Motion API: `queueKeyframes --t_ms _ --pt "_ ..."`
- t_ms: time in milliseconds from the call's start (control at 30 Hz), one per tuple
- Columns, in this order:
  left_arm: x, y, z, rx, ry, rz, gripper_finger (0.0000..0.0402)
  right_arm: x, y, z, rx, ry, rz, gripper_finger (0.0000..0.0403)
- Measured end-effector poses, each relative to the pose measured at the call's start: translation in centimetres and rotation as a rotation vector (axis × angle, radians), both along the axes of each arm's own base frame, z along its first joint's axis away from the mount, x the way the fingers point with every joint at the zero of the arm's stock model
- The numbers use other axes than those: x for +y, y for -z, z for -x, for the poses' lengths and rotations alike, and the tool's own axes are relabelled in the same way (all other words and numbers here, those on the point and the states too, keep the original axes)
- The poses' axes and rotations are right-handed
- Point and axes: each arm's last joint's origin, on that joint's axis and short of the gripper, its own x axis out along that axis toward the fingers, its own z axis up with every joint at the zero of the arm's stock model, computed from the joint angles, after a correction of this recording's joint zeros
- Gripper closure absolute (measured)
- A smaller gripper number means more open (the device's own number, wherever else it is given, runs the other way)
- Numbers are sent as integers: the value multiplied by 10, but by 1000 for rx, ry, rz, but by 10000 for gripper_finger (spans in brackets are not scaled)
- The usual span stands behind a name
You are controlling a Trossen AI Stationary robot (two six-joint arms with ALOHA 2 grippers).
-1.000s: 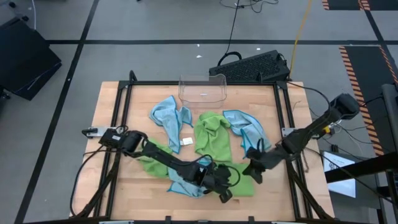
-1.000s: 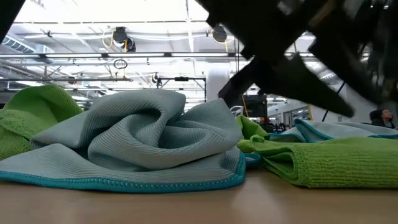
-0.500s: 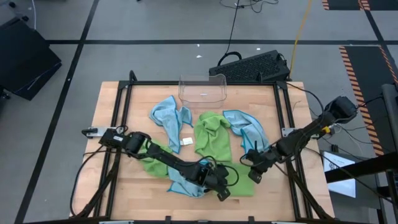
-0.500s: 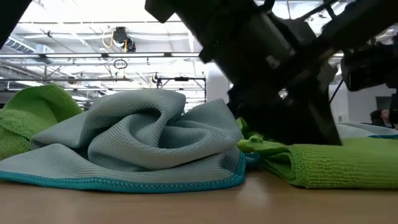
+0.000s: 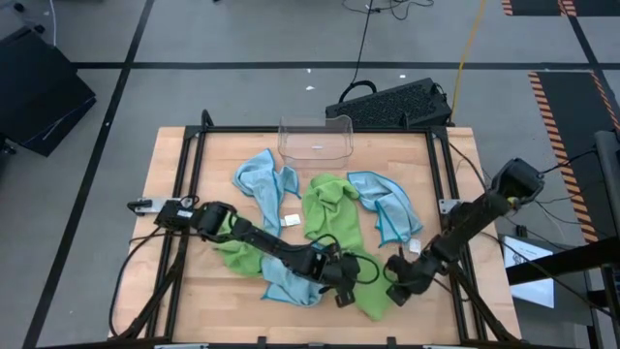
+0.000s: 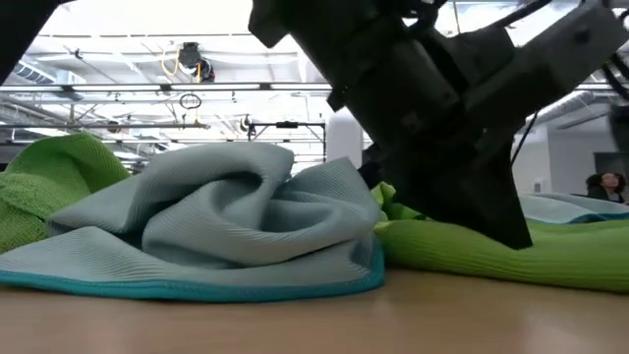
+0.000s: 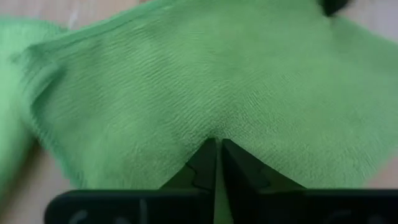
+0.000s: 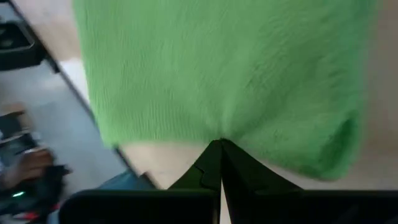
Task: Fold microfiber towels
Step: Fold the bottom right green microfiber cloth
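At the near edge of the table [image 5: 174,291] we have both arms on one lime green towel [image 5: 373,291]. Our left end effector [image 5: 341,288] is clamped on the towel's left edge, its fingers [image 7: 214,163] pressed together with green fabric between them. Our right end effector [image 5: 397,289] is pinched shut on the same towel's right edge; in the right wrist view the cloth [image 8: 224,74] spreads out from its closed tips. The towel therefore lies between the two end effectors, touching both, and the line from one grip to the other runs left to right along the table's near edge. We judge that this is the relation the next move turns on: with both grips on one cloth, drawing them apart along that line should pull it flat, and neither arm is nearer than the other.

Just beside the left end effector lies a crumpled light blue towel [image 5: 286,281], bunched in the foreground of the low view [image 6: 226,221], with another green towel [image 5: 231,252] under the left arm. Farther back, mid-table, we see a third green towel [image 5: 331,213] flanked by two more blue ones [image 5: 263,179] [image 5: 387,202]. Beyond them, at the far edge, stands the clear plastic bin [image 5: 316,138].
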Motion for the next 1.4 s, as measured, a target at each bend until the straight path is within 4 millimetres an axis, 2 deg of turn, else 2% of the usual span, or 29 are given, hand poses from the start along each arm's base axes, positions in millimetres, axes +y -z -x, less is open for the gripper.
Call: queueKeyframes --t_ms 133,333,533,633,833,1000,1167,1300,1400 --pt "15 -2 -8 -41 56 -55 357 12 1 4 -15 19 -61 403" --pt "31 -9 -18 -92 146 -20 355 11 -5 6 -37 59 -47 403" --pt "28 -28 -16 -124 138 8 355 4 -22 13 -78 17 -35 403" --pt "21 -31 -16 -149 127 40 355 -1 -33 16 -107 -7 -36 403" --pt "0 -53 -10 -223 107 105 355 -12 -48 26 -130 -37 -15 403" --pt "-43 -66 -2 -366 226 145 341 -26 -50 34 -93 -65 74 403" --pt "-79 -67 15 -379 295 111 268 -34 -51 41 -64 -92 134 403" --pt "-91 -66 21 -399 325 13 196 -36 -49 42 -52 -109 161 403" --pt "-92 -57 19 -413 327 -56 162 -37 -49 43 -50 -116 171 403"
